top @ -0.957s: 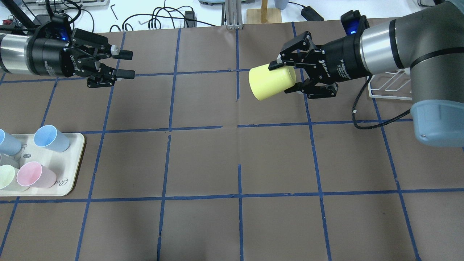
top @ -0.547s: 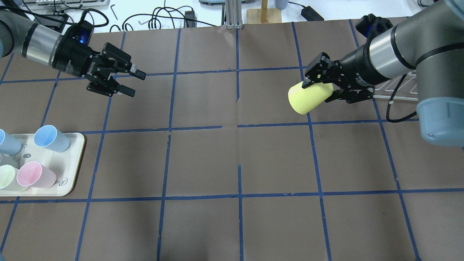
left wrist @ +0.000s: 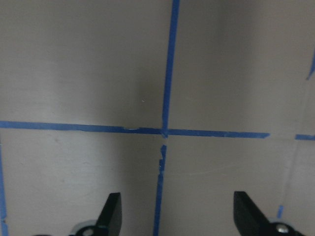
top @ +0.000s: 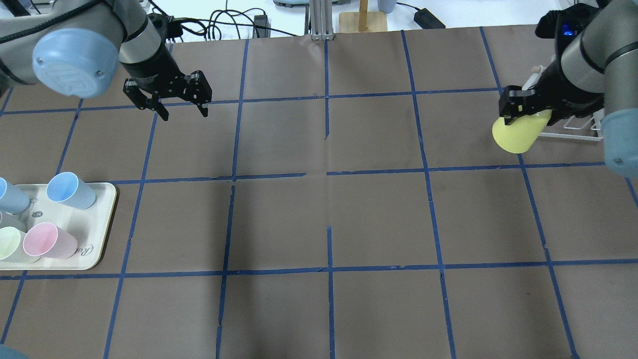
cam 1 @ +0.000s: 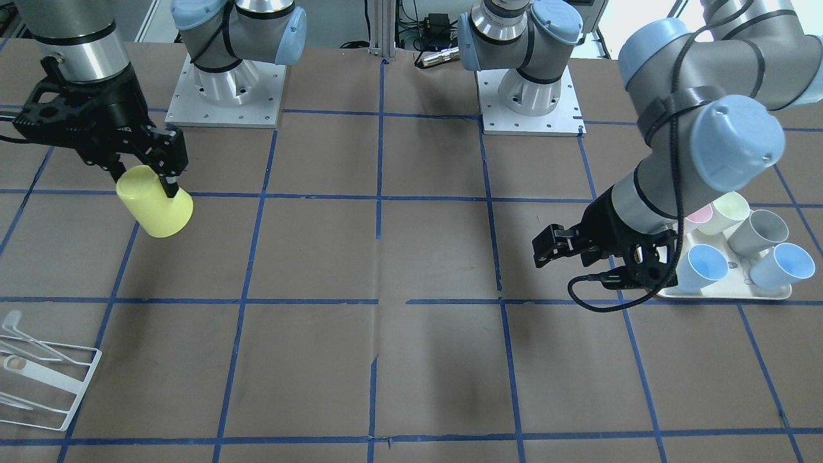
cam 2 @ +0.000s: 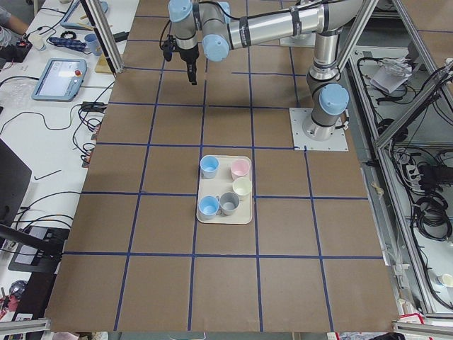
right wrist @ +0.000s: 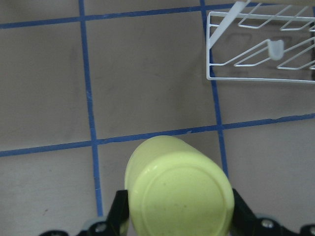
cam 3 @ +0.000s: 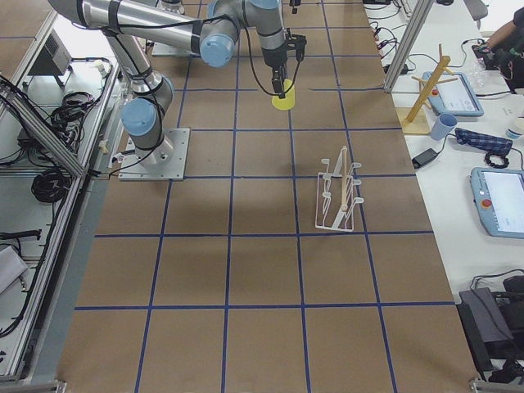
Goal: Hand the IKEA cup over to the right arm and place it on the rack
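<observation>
My right gripper [top: 526, 115] is shut on the bright yellow IKEA cup [top: 515, 135] and holds it above the table, tilted, open mouth pointing down. The cup also shows in the front view [cam 1: 157, 209], the right side view [cam 3: 283, 98] and the right wrist view [right wrist: 179, 191]. The white wire rack [top: 570, 130] stands just beyond the cup, partly hidden by the right arm; it shows fully in the right side view [cam 3: 337, 196] and partly in the right wrist view [right wrist: 261, 46]. My left gripper [top: 184, 113] is open and empty, far off over the table's left half.
A cream tray [top: 102, 219] at the left edge holds several pastel cups, blue, pink and pale ones; it also shows in the front view [cam 1: 726, 294]. Cables and a wooden stand [top: 363, 20] lie beyond the far table edge. Blue tape lines grid the brown table.
My right gripper has carried the yellow cup to the right, close to the rack, and turned it more downward. My left arm has swung so its open gripper points down.
</observation>
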You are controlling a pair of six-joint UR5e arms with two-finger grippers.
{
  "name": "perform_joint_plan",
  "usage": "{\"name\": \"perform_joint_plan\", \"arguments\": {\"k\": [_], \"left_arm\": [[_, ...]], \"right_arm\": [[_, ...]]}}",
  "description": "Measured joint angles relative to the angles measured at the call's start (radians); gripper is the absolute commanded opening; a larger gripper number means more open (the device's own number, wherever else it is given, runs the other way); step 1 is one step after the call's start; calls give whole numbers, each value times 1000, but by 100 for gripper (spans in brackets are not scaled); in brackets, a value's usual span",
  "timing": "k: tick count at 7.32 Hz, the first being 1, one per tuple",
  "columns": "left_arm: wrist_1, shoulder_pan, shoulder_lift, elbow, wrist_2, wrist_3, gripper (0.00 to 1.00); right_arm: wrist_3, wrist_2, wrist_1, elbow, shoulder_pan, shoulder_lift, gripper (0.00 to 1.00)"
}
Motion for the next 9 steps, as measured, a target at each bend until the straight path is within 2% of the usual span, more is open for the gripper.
{"name": "perform_joint_plan", "arguments": {"k": [2, 4, 6, 7, 9], "left_arm": [[-138, -73, 36, 152, 54, -4, 100], [-196, -56, 47, 213, 46, 3, 100], [-192, -9, 93, 133, -6, 8, 100], [-145, -6, 126, 69, -9, 10, 100], [-67, -10, 138, 23, 24, 16, 100]], "right_arm": [[-134, -18, -76, -8, -81, 60, 43], [-202, -32, -200, -20, -110, 155, 43], [-217, -33, -250, -48, -118, 218, 43], [-215, -34, -258, -63, -119, 239, 43], [-212, -36, -265, -97, -123, 274, 44]]}}
